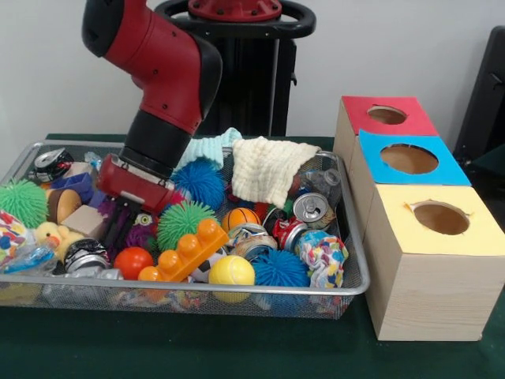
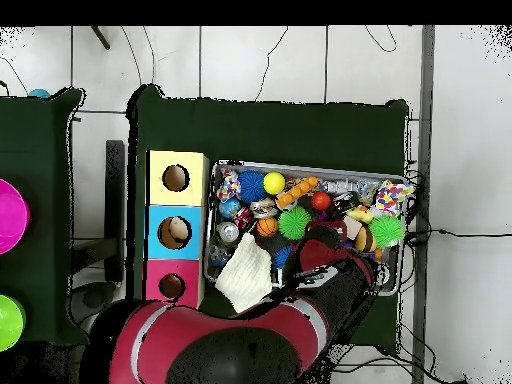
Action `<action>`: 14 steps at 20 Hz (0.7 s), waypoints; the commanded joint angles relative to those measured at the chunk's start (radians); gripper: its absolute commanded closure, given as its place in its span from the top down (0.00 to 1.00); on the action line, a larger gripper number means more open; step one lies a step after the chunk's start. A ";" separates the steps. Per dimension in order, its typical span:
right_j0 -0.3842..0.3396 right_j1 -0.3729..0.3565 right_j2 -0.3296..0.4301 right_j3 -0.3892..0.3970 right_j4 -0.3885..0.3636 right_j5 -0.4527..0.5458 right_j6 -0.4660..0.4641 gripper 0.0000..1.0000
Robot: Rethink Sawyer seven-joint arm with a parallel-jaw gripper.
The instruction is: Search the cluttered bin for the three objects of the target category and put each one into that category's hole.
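- A wire mesh bin (image 1: 353,268) is seen on the green-covered surface (image 1: 237,347), filled with clutter.
- At its left end a green spiky ball (image 1: 22,202) and a yellow rubber duck (image 1: 50,234) are found.
- The gripper (image 1: 118,225) is lowered into the left part of the bin, among purple toys; whether its dark fingers are spread or pressed together cannot be told.
- Just right of it lie a second green spiky ball (image 1: 181,222), an orange toy brick (image 1: 189,249) and a yellow ball (image 1: 231,272).
- Crushed drink cans (image 1: 309,208) are gathered right of centre, below a cream cloth (image 1: 264,167) draped over the far rim.
- Beside the bin stands a wooden box (image 1: 418,276) with three holes, topped red (image 1: 387,115), blue (image 1: 409,159) and yellow (image 1: 440,218).
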 commanded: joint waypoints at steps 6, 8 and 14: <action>-0.156 -0.083 0.344 -0.040 0.102 0.240 0.189 0.00; -0.160 -0.086 0.346 -0.053 0.129 0.271 0.184 0.00; -0.186 -0.055 0.368 -0.100 0.132 0.251 0.151 0.00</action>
